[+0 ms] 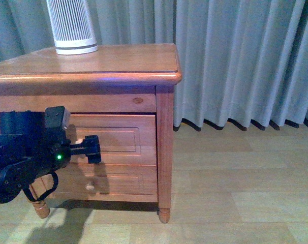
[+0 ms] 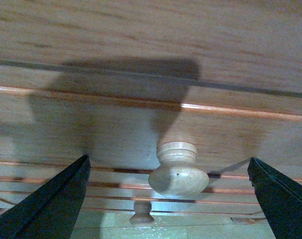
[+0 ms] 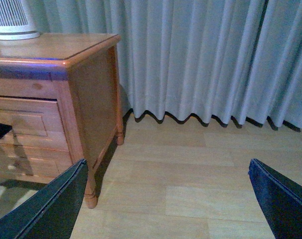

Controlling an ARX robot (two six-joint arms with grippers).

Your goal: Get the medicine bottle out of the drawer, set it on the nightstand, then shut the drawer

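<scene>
Step one, opening the drawer (image 1: 118, 138), which looks shut. My left claw (image 2: 168, 160) is wide open and empty, straddling its knob (image 2: 177, 172) without touching. Medicine bottle unseen, presumably inside. Next: clamp the knob, pull straight out.

Wooden knob (image 2: 177, 172) on drawer (image 2: 106, 132), between spread fingers (image 2: 56, 204)

Black jointed left arm (image 1: 22, 157): low at the left edge of the front view, folded at the elbow, forearm about level and reaching forward. Small green light (image 1: 58, 157) glows on the wrist housing. Black left gripper (image 1: 93, 147) points straight ahead. From its wrist camera the jaws stand wide, the dark wedge-shaped left fingers (image 2: 56, 204) well apart.

Black right gripper (image 3: 167, 161): seen only from its own wrist camera. Jaws equally wide, the dark right fingers (image 3: 46, 209) at opposite sides, clasping nothing.
</scene>
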